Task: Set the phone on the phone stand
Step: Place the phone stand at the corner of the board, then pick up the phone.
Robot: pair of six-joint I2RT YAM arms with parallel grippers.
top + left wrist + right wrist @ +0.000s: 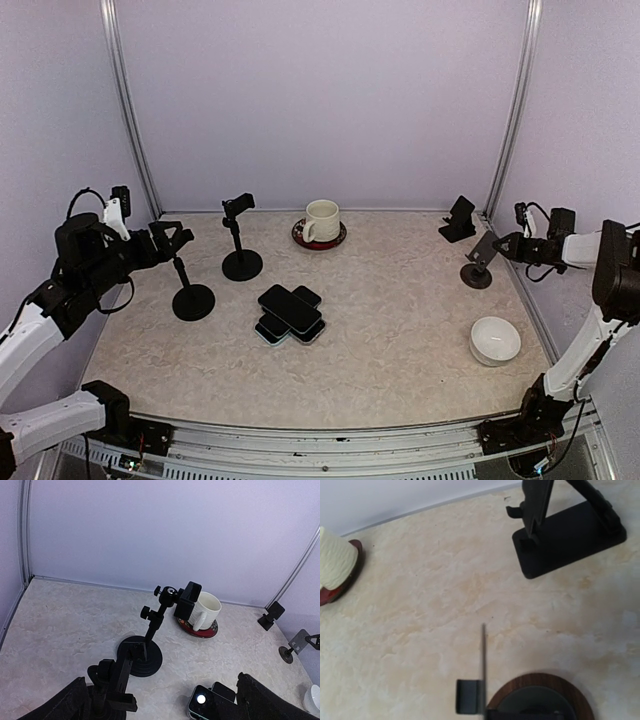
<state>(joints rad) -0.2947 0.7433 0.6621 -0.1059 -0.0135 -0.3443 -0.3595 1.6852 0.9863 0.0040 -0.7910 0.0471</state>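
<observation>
On the table (400,310) I see my left pincer (172,240) at the left side, its jaws wide apart and holding nothing, above a round-base stand (193,300). My right pincer (503,247) is at the far right with its jaws closed, just beside the grey plate of a small stand (478,262); I cannot tell if it touches it. The stack of phones (290,312) lies flat near the middle of the table, on no stand. Behind it are a clamp stand (241,262), a mug (322,220) on a saucer, and a folding stand (459,220). A white bowl (495,340) sits at the near right.
</observation>
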